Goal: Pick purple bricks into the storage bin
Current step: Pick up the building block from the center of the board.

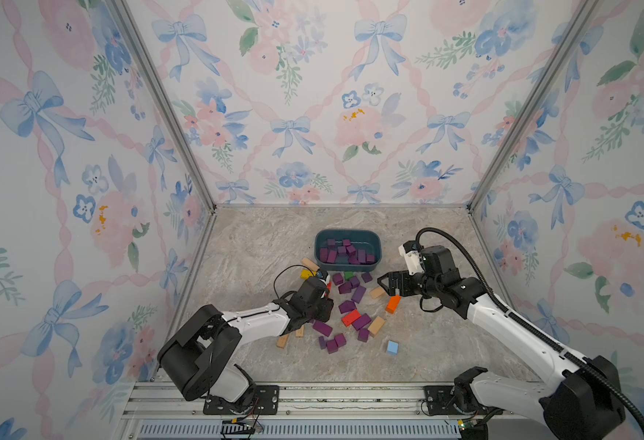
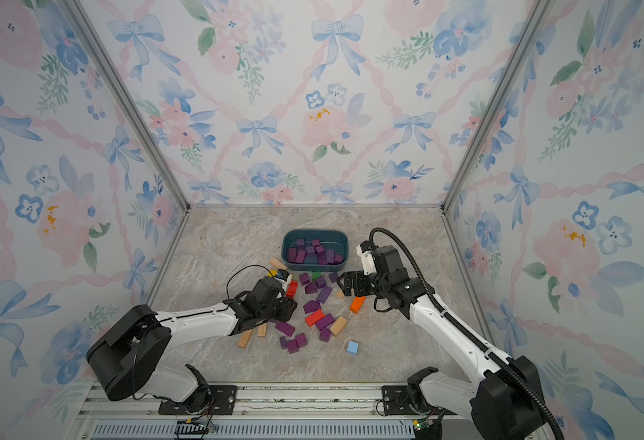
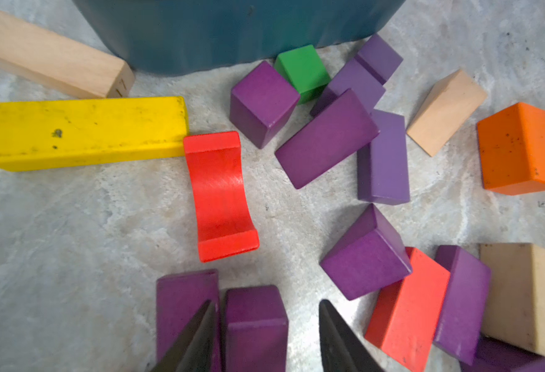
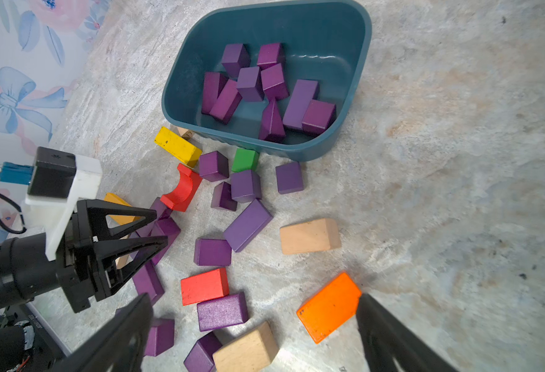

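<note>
Plainly, the brick (image 3: 255, 325) between the left gripper's (image 3: 266, 302) narrow-set jaws is light, stiff painted wood, probably slick, so its flat opposite faces are the hold. A gap shows beside one jaw. More purple bricks (image 4: 247, 225) litter the table (image 4: 425, 193) near the bin (image 4: 296, 151), and others lie inside. The right gripper (image 1: 387, 284) hangs wide and empty.

1. Both top views were bright and evenly lit, with soft light from above and only faint shadows on the table (image 1: 259, 244)
2. Their fine detail was slightly soft
3. In the left wrist view the fingers (image 3: 197, 341) of the left gripper (image 3: 266, 302) were dark and blurred
4. In the right wrist view a thin glare streak crossed the storage bin (image 4: 326, 48), and the right gripper (image 4: 255, 296) was out of focus
</note>
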`<state>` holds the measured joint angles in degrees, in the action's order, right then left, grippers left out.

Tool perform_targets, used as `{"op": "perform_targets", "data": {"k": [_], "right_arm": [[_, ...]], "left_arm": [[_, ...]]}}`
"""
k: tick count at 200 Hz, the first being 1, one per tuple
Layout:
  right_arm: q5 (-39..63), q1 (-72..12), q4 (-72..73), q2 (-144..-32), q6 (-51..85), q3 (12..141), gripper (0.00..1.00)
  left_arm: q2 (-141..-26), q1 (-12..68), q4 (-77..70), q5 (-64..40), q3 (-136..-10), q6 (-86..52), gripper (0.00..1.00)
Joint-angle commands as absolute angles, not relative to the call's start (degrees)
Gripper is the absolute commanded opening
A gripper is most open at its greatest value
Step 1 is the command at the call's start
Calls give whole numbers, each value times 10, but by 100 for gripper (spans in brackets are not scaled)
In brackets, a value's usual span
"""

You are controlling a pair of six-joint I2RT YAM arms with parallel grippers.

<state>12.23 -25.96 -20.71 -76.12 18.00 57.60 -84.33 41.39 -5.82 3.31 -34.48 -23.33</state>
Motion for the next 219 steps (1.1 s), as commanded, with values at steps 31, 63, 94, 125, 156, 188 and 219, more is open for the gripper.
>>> {"op": "perform_targets", "data": {"k": [31, 63, 94, 125, 156, 188, 219], "right_arm": [[117, -264, -212, -770, 185, 573, 97], [114, -264, -214, -772, 186, 572, 97], [110, -262, -216, -771, 185, 570, 97], [110, -260, -219, -770, 185, 570, 97], [108, -258, -221, -766, 183, 569, 97], [107, -254, -223, -765, 183, 568, 97], [109, -254, -223, -765, 183, 568, 97]], "left_arm": [[-859, 423, -44, 30, -342, -240, 51], [-861, 429, -45, 28, -344, -238, 50], [-864, 434, -44, 28, -347, -239, 46], [-876, 437, -43, 27, -350, -236, 43], [-891, 438, -40, 21, -352, -236, 40], [-898, 438, -39, 27, -353, -230, 41], [-904, 438, -36, 32, -357, -222, 33]]}}
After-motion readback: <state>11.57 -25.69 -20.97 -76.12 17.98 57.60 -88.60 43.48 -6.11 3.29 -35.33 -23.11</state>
